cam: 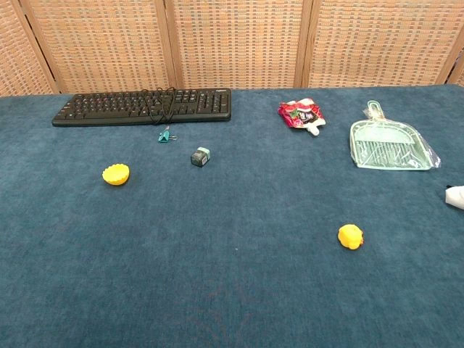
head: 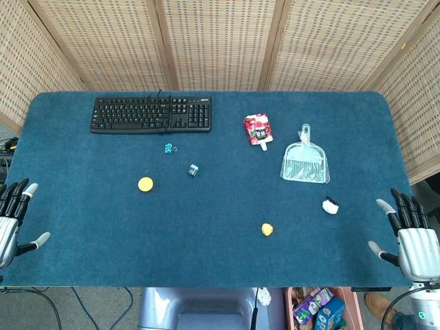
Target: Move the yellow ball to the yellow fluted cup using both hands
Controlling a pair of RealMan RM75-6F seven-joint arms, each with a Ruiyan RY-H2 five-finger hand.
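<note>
The yellow ball [head: 267,229] [cam: 350,236] lies on the blue table, right of centre and near the front. The yellow fluted cup [head: 146,184] [cam: 116,174] sits left of centre, well apart from the ball. My left hand [head: 12,216] hovers at the table's front left edge with its fingers spread and nothing in it. At the front right edge my right hand [head: 410,234] is likewise spread and empty. Both hands show only in the head view, each far from ball and cup.
A black keyboard [head: 151,113] lies at the back left. A small teal clip [head: 168,147] and a small dark block [head: 193,170] sit near the cup. A red pouch [head: 258,129], a clear dustpan [head: 305,163] and a small white object [head: 331,205] occupy the right side.
</note>
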